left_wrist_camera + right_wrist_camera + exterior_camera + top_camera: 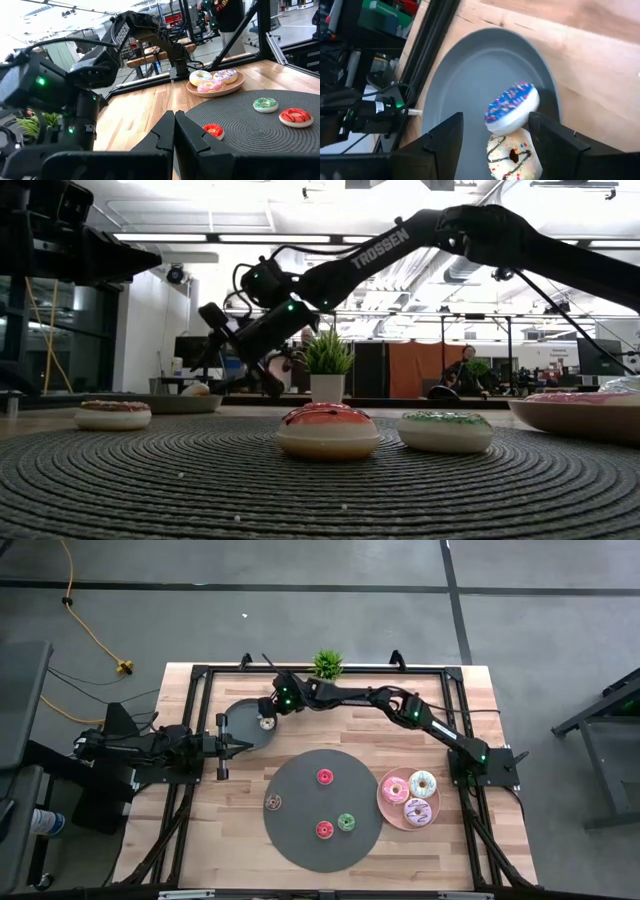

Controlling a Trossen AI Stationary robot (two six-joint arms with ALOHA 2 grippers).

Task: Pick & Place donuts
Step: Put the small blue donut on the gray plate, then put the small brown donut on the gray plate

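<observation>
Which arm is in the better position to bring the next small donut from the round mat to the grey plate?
Probably the right: its gripper is open over the grey plate. The left gripper is shut beside that plate's edge, though nearer the mat.

My right arm (400, 705) spans the table's far side over the grey plate (243, 725). I see bare wood (470, 690) at the far right corner.

Blk arms (430, 720), white TROSSEN lettering, green LEDs
</observation>
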